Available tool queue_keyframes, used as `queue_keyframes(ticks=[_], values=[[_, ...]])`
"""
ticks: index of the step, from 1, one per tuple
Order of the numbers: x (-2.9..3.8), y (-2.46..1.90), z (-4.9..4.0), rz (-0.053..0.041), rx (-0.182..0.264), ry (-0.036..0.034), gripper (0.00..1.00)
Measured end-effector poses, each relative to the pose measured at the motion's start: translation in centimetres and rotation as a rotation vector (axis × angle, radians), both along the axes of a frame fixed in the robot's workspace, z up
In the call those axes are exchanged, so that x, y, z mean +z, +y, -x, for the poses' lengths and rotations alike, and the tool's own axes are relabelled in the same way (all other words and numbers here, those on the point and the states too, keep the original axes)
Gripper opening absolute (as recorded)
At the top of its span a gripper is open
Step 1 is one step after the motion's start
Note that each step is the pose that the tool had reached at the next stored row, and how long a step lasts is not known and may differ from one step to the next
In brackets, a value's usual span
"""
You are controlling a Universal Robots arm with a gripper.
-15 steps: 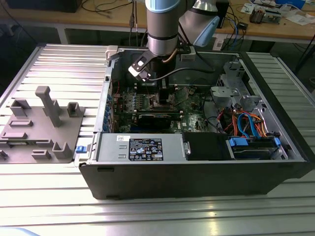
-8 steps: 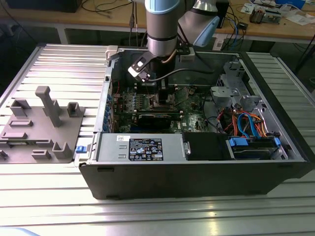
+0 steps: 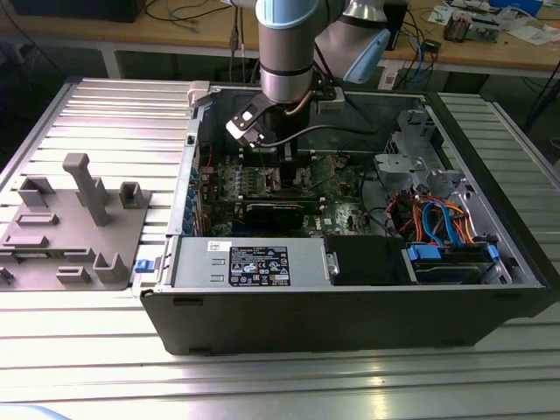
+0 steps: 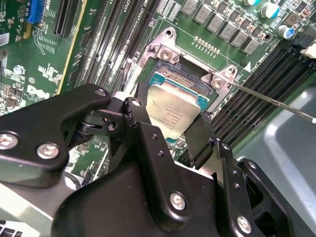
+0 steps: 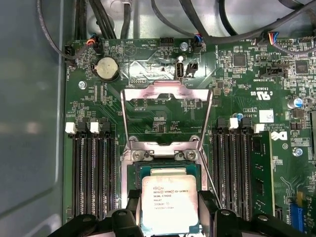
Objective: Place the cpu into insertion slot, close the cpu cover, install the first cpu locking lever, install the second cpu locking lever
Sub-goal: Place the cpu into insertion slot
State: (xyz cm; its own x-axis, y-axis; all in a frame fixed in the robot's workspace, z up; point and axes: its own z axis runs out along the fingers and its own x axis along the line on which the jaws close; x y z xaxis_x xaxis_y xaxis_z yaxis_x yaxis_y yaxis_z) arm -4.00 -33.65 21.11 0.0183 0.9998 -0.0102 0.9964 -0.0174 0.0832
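In both wrist views my gripper (image 4: 170, 129) (image 5: 169, 211) is shut on the cpu (image 4: 173, 109) (image 5: 168, 200), one black finger (image 4: 143, 123) on each of two opposite edges. The silvery chip sits over the insertion slot (image 4: 181, 79) (image 5: 168, 169), whose dark strip shows past the chip's far edge. Whether the chip rests in the slot or hovers just above it, I cannot tell. The cpu cover (image 5: 167, 91) stands flipped open behind the slot, green board showing through its window. A thin locking lever (image 4: 276, 101) sticks out beside the slot, unlatched.
The arm (image 3: 284, 52) reaches down into the open computer case (image 3: 350, 315). Long memory slots (image 5: 94, 173) (image 5: 232, 163) flank the socket. Cables (image 5: 197, 19) run along the board's far edge. A power supply (image 3: 249, 262) lies near the case front, a grey fixture (image 3: 79, 219) at the exterior view's left.
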Motion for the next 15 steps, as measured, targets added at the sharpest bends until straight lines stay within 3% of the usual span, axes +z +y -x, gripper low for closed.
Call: queue_keyframes(ticks=[15], values=[[-0.65, 0.18, 0.13, 0.0000, -0.024, -0.0001, 0.55]])
